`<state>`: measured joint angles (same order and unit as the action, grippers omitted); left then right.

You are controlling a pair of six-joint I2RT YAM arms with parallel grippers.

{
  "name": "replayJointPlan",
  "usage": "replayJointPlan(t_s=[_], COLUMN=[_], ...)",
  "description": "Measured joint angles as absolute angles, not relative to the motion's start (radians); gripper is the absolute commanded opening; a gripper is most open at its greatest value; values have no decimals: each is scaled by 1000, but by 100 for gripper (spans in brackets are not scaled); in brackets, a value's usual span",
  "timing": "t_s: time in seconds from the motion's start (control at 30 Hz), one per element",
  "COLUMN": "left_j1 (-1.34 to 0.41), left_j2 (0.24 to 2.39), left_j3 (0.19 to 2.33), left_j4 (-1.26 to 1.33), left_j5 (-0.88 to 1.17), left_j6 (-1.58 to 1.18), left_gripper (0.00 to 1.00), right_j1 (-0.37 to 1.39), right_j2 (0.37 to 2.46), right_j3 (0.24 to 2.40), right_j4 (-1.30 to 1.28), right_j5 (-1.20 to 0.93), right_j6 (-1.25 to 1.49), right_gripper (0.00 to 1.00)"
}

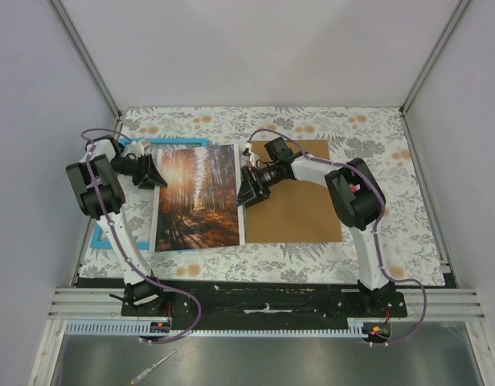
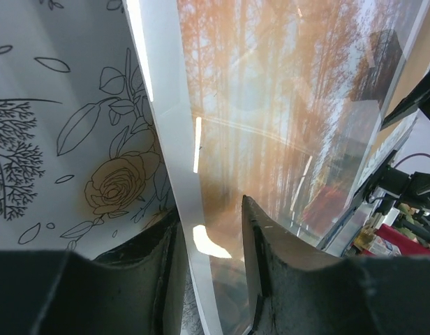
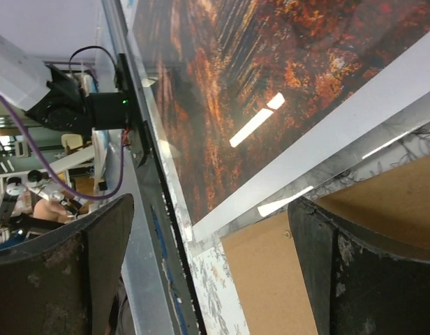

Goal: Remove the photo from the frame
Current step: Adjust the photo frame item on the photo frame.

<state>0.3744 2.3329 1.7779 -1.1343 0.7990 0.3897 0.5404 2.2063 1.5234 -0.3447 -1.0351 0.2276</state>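
The photo (image 1: 198, 201) is straddled at its left edge by the narrowed left pincer (image 2: 208, 223); grip can't be told. The right pincer (image 3: 211, 202) is moving, wide open, opposite.

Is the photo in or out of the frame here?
Out. The photo lies on top of the blue frame, reaching past the right end of its top rail; the left rail shows bare beside it.

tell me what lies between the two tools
The photo spans the whole stretch from the left tool to the right tool. The top view shows this best.
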Motion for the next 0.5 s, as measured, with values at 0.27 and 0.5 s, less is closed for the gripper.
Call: replayJointPlan(t_s=[0.27, 0.5], left_j1=[368, 332], left_j2=[2321, 2272], left_j3=[1739, 1666], left_j4=[-1126, -1082], left_j5=[830, 831], left_j6=[383, 367], left_gripper=[41, 41], right_j1=[505, 463], right_j2=[2109, 2040], right_j3=[1442, 1334], right_j4=[-260, -67], right_j5=[-1132, -1215], right_j6=[275, 389], right_gripper=[98, 98])
